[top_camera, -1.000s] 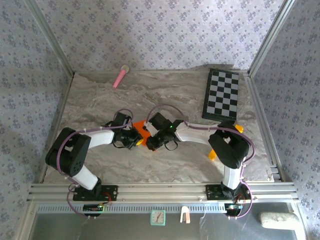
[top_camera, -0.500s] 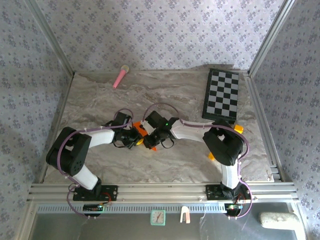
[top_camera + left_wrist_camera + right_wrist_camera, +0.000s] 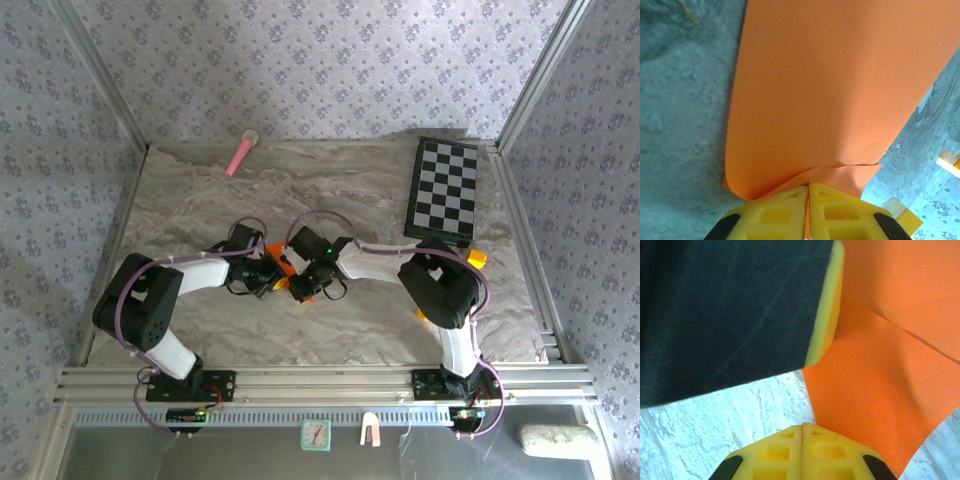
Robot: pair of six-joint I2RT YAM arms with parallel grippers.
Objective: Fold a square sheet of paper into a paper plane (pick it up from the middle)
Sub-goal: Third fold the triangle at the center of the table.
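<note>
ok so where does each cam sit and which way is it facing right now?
Top external: above and behind the bases, looking down on the table; both arms show, left pincer and right pincer meeting at the orange paper.
Left wrist: on the left arm, looking along its shut pincer, which pinches the paper.
Right wrist: on the right arm, looking past its shut pincer at the paper and table.
Shared: both wrist views see that paper, from opposing directions.

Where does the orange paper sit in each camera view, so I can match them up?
Top external: orange paper lies near the table's centre.
Left wrist: the paper fills the upper middle.
Right wrist: the paper takes the right half.
Shared landmark: grey marbled tabletop.
</note>
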